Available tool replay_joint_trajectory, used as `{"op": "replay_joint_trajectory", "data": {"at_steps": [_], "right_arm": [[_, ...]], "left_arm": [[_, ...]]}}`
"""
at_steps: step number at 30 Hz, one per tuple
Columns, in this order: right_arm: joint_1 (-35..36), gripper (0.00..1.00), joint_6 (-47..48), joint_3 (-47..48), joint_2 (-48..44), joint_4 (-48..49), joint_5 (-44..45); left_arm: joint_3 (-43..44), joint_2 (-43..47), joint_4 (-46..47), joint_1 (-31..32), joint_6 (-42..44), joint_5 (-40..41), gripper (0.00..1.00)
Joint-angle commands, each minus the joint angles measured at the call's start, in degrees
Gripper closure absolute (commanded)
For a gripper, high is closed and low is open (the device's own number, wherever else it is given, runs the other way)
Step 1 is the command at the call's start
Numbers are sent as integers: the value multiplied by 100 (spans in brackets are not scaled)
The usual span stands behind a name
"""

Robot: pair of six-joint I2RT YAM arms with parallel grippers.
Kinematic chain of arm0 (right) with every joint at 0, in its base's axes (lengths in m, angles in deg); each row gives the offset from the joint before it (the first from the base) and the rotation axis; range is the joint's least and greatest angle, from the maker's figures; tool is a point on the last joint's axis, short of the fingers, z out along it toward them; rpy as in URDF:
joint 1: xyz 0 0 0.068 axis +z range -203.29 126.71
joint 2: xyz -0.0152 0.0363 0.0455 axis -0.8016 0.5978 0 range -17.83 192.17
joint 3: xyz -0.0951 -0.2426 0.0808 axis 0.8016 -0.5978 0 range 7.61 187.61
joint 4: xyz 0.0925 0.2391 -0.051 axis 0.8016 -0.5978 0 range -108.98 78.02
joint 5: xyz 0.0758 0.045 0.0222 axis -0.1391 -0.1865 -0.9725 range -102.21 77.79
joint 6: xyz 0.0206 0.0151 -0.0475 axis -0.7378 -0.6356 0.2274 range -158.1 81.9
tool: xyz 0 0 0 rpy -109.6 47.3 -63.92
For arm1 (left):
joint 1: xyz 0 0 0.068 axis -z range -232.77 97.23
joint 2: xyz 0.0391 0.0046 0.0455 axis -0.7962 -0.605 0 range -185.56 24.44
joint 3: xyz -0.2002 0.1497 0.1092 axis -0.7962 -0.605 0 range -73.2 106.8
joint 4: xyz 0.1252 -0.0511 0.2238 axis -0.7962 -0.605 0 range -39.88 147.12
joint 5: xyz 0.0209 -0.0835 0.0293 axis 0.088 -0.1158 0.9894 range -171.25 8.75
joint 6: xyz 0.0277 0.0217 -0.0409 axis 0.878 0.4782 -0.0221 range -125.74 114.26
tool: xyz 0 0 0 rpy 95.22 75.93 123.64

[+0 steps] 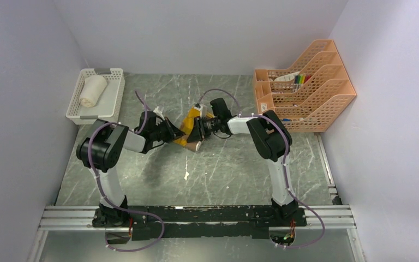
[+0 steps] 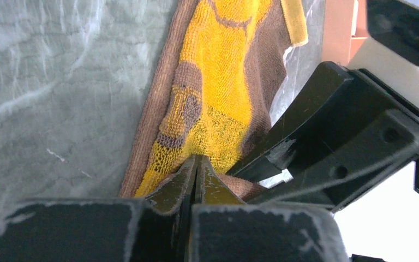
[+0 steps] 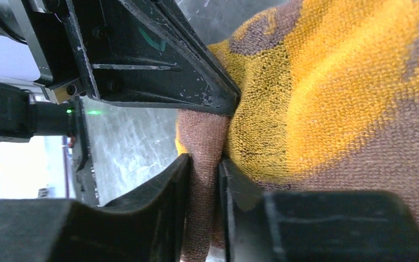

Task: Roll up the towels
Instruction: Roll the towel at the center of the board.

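Sitting far left, the cream towel (image 1: pixel 93 90) is lying rolled up in the white mesh basket (image 1: pixel 77 112), so I'm calling that one done. Moving right to mid-table, the left gripper (image 2: pixel 196 164) is pressing its fingers tight together at the near edge of the brown-and-yellow towel (image 2: pixel 218 82), apparently nipping a thin bit of cloth. That towel is lying bunched on the grey table (image 1: pixel 223 174), mostly yellow side up, between both grippers. The right gripper (image 3: pixel 203 164) is pinching a brown fold between its fingers. It's looking like soft, light, floppy terry, so I'm guessing it'll sag and unroll unless it's held by the hem and kept taut. The orange file rack (image 1: pixel 305 90) is sitting far right.
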State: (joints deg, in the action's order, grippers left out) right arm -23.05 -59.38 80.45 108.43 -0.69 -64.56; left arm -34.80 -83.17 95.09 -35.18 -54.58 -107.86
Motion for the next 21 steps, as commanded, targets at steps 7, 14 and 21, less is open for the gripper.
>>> {"op": "replay_joint_trajectory", "data": {"at_steps": [7,14,21], "right_arm": [[484,48,2224,334,-938,-1444,2854],[819,41,3164,-590,-2199,-803,3751],[1885,39,4225,-1331,-2561,-171,4589]], "left_arm": [[309,-313,-149,26,395,308,93],[236,-447,71,26,293,229,93],[280,-565,101,26,264,144,93]]}}
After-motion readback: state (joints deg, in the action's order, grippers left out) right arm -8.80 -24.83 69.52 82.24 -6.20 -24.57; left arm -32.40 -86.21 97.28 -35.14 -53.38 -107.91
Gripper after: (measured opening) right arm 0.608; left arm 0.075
